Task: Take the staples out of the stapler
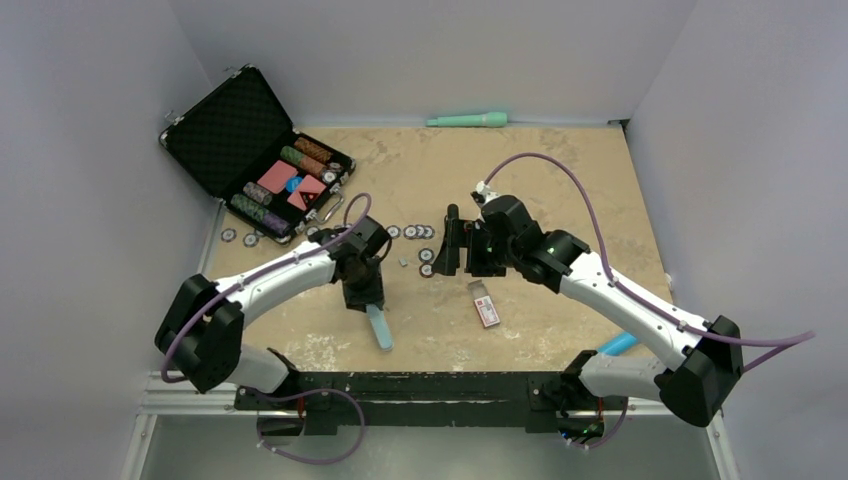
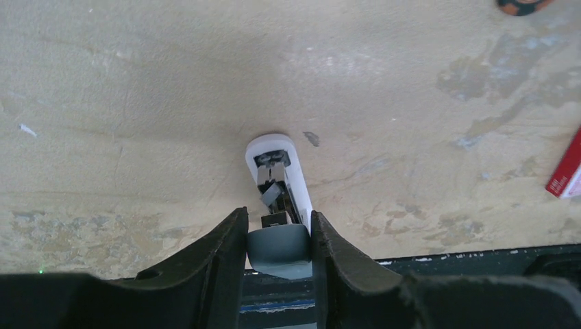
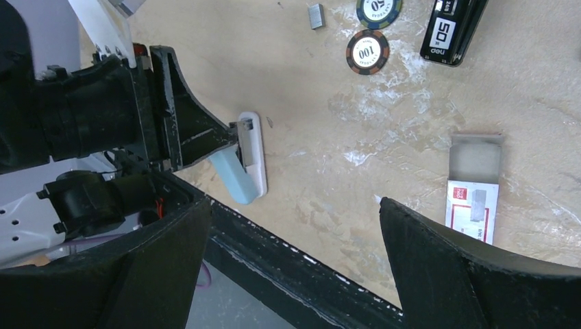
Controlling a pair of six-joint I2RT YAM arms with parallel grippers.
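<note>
1. Left gripper (image 2: 278, 218): jaws clamped on one end of the pale blue stapler (image 2: 274, 248), a finger pressed to each side. The stapler's white part, with metal parts showing, sticks out ahead of the jaws and rests on the table (image 1: 560, 180).
2. Right gripper (image 3: 293, 204): jaws spread wide, nothing between them.
3. Black object: lying on the table, ahead of the right jaws toward their right finger, well apart from both grippers.
4. Staples (image 3: 315, 15): small grey strip, loose on the table, between the two sets of jaws. Poker chips (image 3: 366, 51) lie between strip and black object.
5. Red-and-white box (image 3: 473, 199): flap open, just ahead of the right jaws' right finger.
</note>
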